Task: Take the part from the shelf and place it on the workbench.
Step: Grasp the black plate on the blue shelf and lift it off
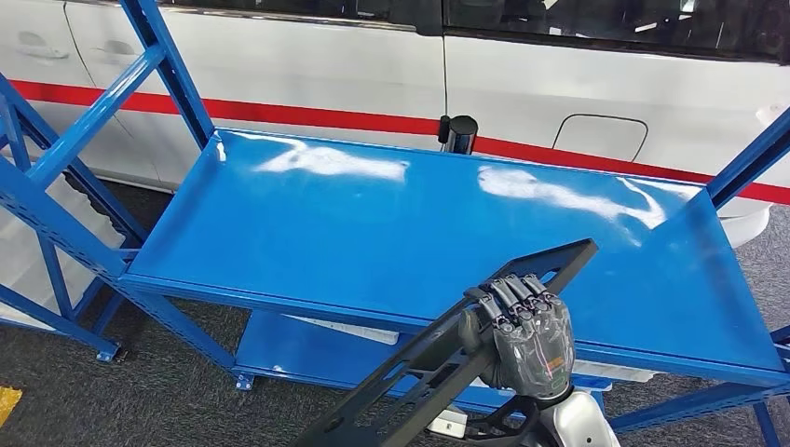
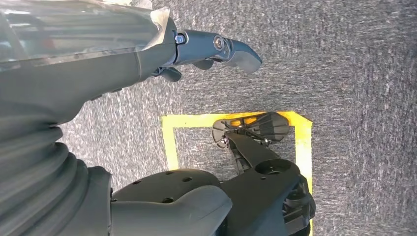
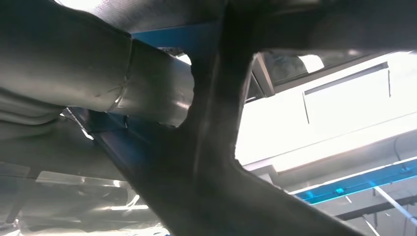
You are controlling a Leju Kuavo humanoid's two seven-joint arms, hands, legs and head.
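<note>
right hand [image 1: 526,331] grips the part [image 1: 438,358], a black slotted frame, mid-span so it balances, far end over the blue shelf [image 1: 373,223] front edge. left hand [image 2: 216,49] hangs over the floor, holding nothing, fingers loose. workbench unseen.

The shelf [image 1: 373,223] is glossy bright blue with white glare streaks, and the part [image 1: 438,358] is matt black. The right hand [image 1: 526,335] is dark grey on a silver arm. Behind stands a white vehicle [image 1: 307,65] with a red stripe; the floor [image 2: 354,59] is speckled grey carpet with a yellow marking [image 2: 169,142].
</note>
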